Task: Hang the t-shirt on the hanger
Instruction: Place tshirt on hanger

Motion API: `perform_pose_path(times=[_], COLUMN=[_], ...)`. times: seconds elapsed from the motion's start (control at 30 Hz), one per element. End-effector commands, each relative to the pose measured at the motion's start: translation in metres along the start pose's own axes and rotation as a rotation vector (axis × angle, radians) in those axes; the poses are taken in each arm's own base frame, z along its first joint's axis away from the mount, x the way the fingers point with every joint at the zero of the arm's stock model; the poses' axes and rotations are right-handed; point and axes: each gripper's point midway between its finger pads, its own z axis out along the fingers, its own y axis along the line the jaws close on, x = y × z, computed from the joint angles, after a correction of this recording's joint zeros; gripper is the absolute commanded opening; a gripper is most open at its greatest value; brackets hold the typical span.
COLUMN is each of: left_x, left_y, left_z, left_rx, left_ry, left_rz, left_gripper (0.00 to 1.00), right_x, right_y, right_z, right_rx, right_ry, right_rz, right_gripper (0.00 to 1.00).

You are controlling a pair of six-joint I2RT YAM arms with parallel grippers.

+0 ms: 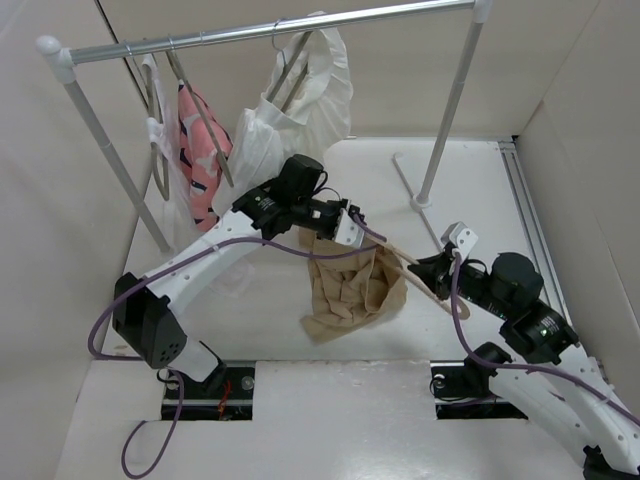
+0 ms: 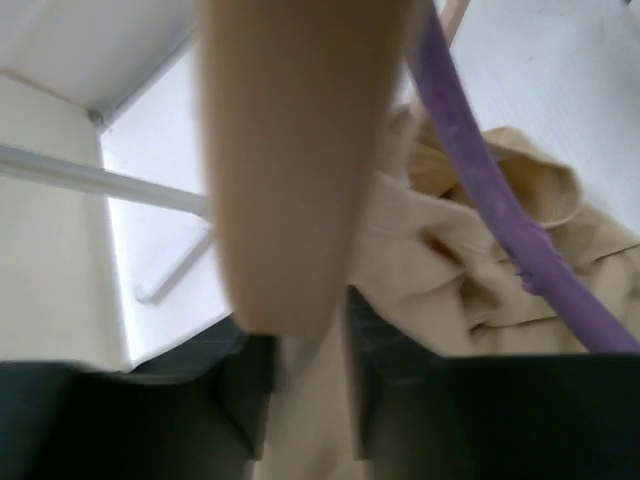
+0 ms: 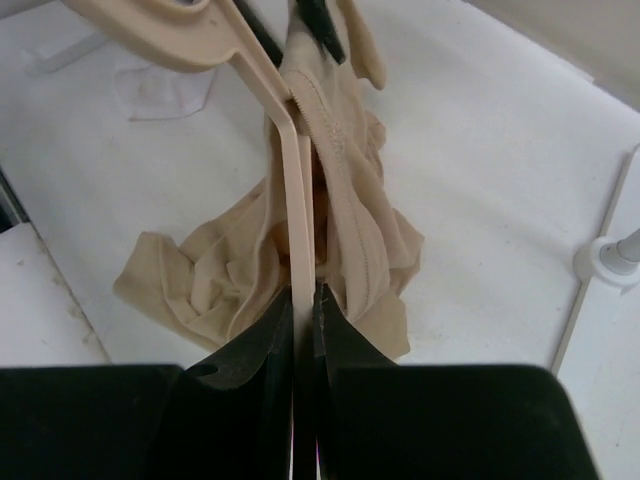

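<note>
Hanger point(image 3: 298, 180) is clamped in your right jaws, its long axis pointing to 10 o'clock into the t-shirt point(image 1: 350, 285), which trails onto the table point(image 1: 470, 200) beneath your nearer left jaws, whose state you cannot tell.

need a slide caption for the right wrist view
Right claw shut on the peach hanger, tan t-shirt bunched along it and trailing onto the white table

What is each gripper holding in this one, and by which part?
Right gripper: shut on the hanger, partway along a thin bar. Left gripper: straddles a beige piece, hanger or t-shirt; a grip cannot be told.
</note>
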Motion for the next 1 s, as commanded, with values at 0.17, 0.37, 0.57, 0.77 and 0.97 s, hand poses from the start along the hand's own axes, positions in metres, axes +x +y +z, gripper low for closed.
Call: perform_pose_path(times=[0.17,0.37,0.57,0.77,0.97], left_x=[0.009,0.011,0.024,0.034,0.019], left_y=[0.000,0.045,0.046,0.048,0.049], left_z=[0.006,-0.016,-0.039,-0.045,-0.048], left_rx=[0.035,-0.208,-0.345,-0.444,-0.486], left_ry=[-0.020,0.058,0.132,0.157,0.099], left_rz=[-0.045,-0.229,-0.319,-0.446,-0.540], left_gripper=[0.00,0.00,0.00,0.00,0.00], right_x=[-0.097,-0.073,-0.056,-0.051,0.021], right_y=[-0.001,-0.044,-0.089,-0.086,-0.050], right_z=[-0.020,-0.023,-0.052,-0.057,0.024], right_rx=[0.018,0.272,0.599,0.628,0.390], right_ry=[-0.297,-0.172,-0.052,-0.009,0.049], right_rz=[-0.065,0.067,0.201,0.336,0.530], right_gripper=[0.00,0.46,1.00,1.00,0.78])
